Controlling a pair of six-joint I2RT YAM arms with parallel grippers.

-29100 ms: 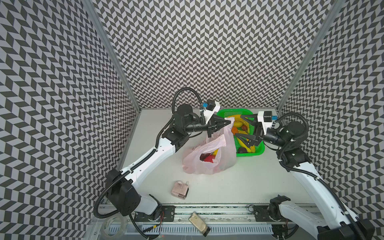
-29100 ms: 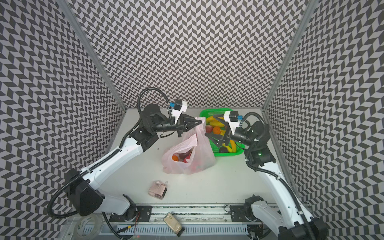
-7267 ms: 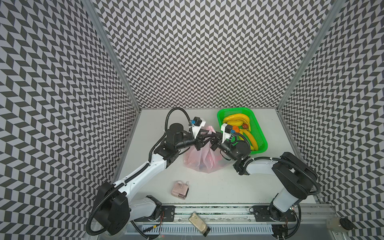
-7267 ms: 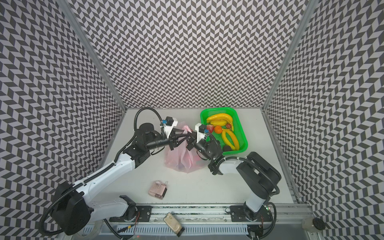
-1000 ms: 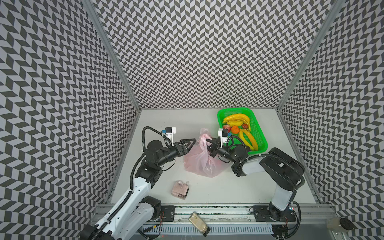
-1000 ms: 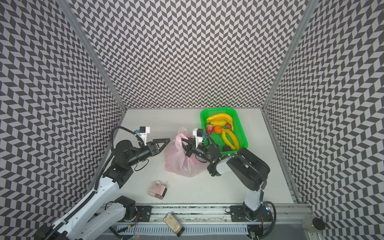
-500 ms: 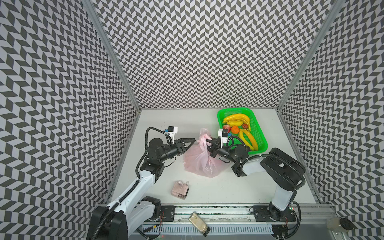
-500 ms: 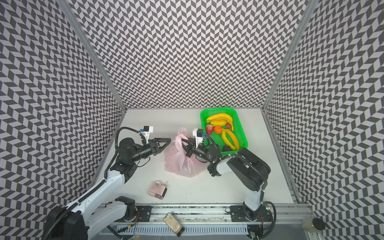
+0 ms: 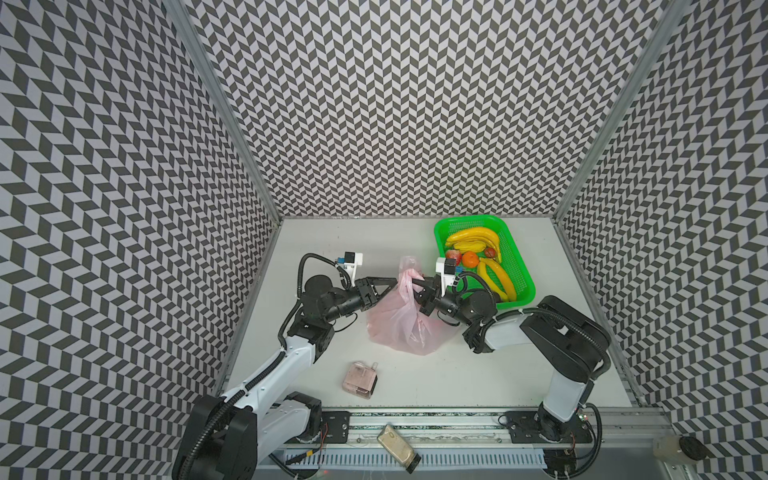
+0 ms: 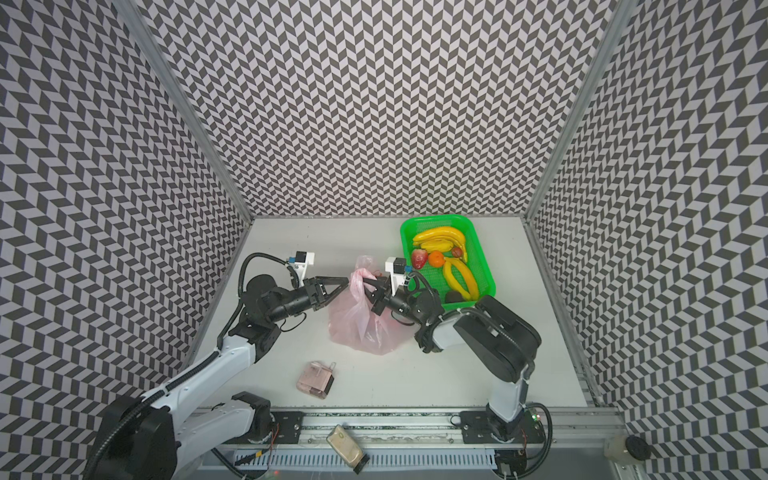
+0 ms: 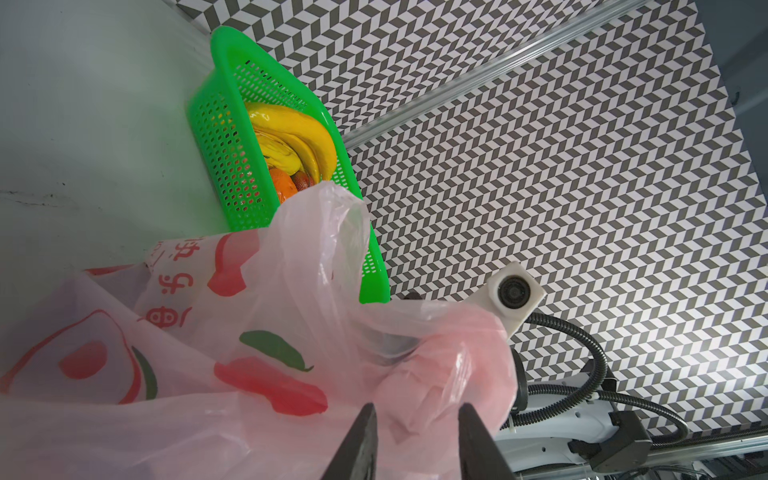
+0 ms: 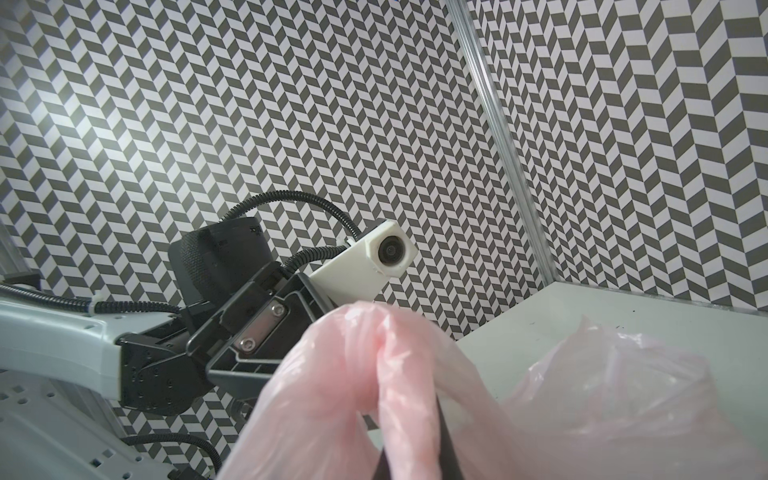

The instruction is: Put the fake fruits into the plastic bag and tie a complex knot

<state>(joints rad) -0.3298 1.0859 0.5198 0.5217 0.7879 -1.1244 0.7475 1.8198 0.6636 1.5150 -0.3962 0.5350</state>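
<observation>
The pale pink plastic bag [image 9: 399, 328] [image 10: 361, 324] sits mid-table, its contents blurred by the film. My right gripper [image 9: 415, 284] [image 12: 411, 457] is shut on a raised strip of the bag's handle film [image 12: 399, 374]. My left gripper [image 9: 392, 282] [image 11: 417, 409] is at the bag's left upper edge with its jaws apart. Crumpled film [image 11: 419, 374] lies just ahead of its tips; whether that is the knot I cannot tell. Fake fruits lie in the green basket [image 9: 465, 219]: bananas [image 9: 473, 241], an orange [image 9: 470, 258], a strawberry [image 9: 454, 257].
A small pinkish clear box [image 9: 360, 380] [image 10: 315, 380] lies in front of the bag. A tan object [image 9: 399, 449] rests on the front rail. The green basket [image 10: 432, 217] stands at the back right, close behind the right wrist. Chevron walls enclose three sides.
My left gripper has moved down to the bag's edge, and its jaws have opened partway. The right gripper has moved down and shut on the handle film.
</observation>
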